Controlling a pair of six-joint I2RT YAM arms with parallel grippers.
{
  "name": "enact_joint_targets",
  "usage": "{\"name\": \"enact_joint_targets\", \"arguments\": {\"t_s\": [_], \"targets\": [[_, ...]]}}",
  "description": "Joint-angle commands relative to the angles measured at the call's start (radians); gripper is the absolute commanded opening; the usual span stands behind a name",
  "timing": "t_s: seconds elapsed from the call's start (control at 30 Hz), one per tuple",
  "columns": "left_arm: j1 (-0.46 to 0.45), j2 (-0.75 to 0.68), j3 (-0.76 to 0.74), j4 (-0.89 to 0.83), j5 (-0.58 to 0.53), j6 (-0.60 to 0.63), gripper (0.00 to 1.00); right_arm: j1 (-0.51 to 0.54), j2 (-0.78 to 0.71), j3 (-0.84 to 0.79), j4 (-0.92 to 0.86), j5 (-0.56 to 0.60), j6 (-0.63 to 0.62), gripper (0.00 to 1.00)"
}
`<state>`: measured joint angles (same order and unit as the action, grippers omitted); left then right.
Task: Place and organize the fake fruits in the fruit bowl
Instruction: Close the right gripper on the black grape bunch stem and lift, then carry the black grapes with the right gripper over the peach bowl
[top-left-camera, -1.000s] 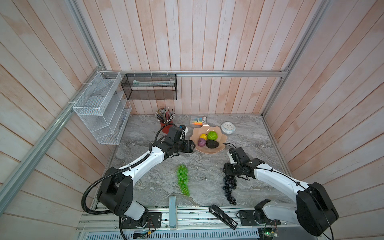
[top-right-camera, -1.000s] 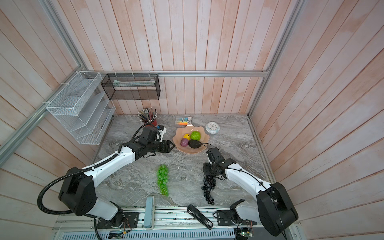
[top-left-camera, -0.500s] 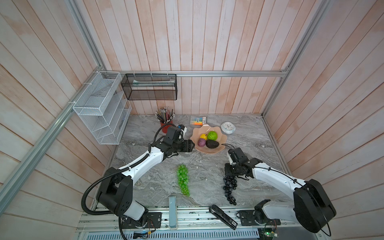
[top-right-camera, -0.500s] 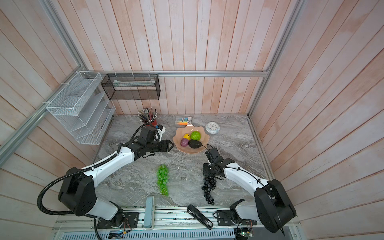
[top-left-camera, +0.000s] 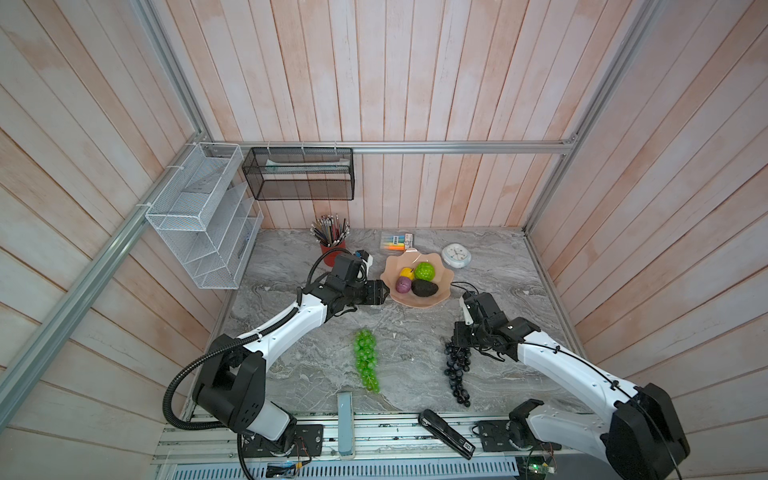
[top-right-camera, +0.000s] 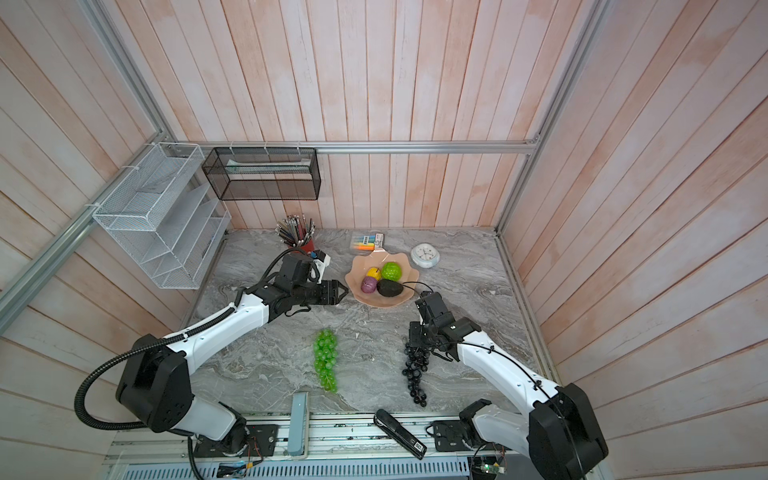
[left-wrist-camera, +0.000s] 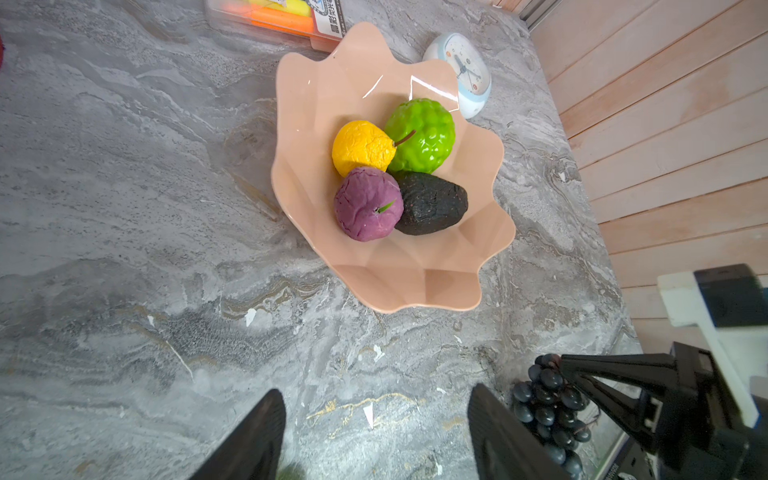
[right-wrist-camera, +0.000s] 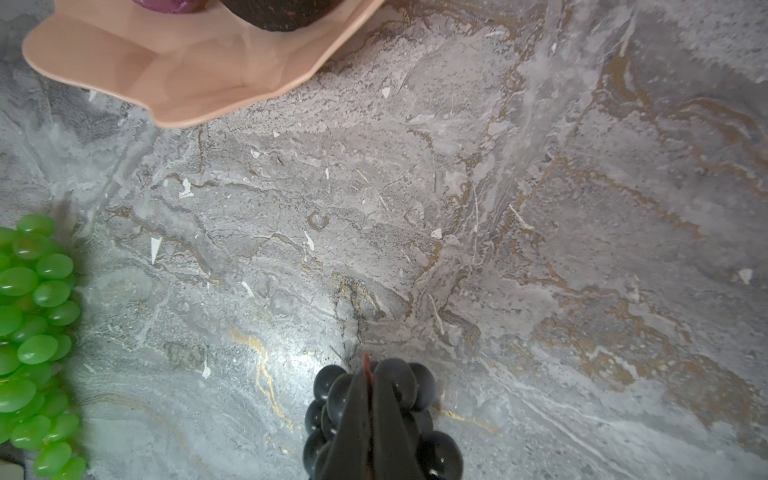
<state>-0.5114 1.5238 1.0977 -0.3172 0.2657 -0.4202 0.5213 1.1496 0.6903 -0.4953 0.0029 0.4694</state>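
Toward the back of the marble tabletop (top-left-camera: 515, 299) sits the peach-pink fruit bowl (top-left-camera: 419, 301), with four fruits huddled touching inside: yellow stemmed fruit (top-left-camera: 407, 273), bumpy green ball (top-left-camera: 424, 271), purple ball (top-left-camera: 402, 284) and dark avocado (top-left-camera: 424, 288). Nearer the front edge, well apart from the bowl, two bunches lie lengthwise on the marble: the green grape bunch (top-left-camera: 366, 360) on the left and the black-purple grape bunch (top-left-camera: 457, 372) on the right. The right gripper (right-wrist-camera: 368, 374) sits on the dark bunch's upper end, its jaws pressed together on a thin reddish stem. The left gripper (top-right-camera: 343, 292) hovers just beside the bowl's left rim with its jaws spread and nothing between them. Behind the bowl are a small white clock (top-left-camera: 456, 255) and a highlighter pack (top-left-camera: 397, 242).
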Motion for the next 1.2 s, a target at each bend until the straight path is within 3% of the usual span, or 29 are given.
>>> {"name": "enact_joint_targets", "arguments": {"t_s": [0.0, 0.3, 0.67, 0.93, 1.17], "targets": [[0.005, 0.01, 0.013, 0.009, 0.024, -0.013, 0.72, 0.004, -0.003, 0.008, -0.006, 0.015, -0.019, 0.0], [0.004, 0.037, 0.032, -0.004, 0.025, -0.025, 0.72, 0.003, -0.02, 0.081, -0.043, -0.006, -0.04, 0.0], [0.005, -0.017, 0.021, -0.016, -0.085, -0.049, 0.71, 0.004, -0.073, 0.311, -0.075, 0.048, -0.097, 0.0], [0.007, -0.06, -0.019, -0.023, -0.107, -0.075, 0.71, 0.005, 0.102, 0.561, -0.007, -0.003, -0.21, 0.0], [0.007, -0.111, -0.059, -0.046, -0.123, -0.091, 0.71, 0.007, 0.22, 0.613, 0.109, -0.095, -0.217, 0.0]]}}
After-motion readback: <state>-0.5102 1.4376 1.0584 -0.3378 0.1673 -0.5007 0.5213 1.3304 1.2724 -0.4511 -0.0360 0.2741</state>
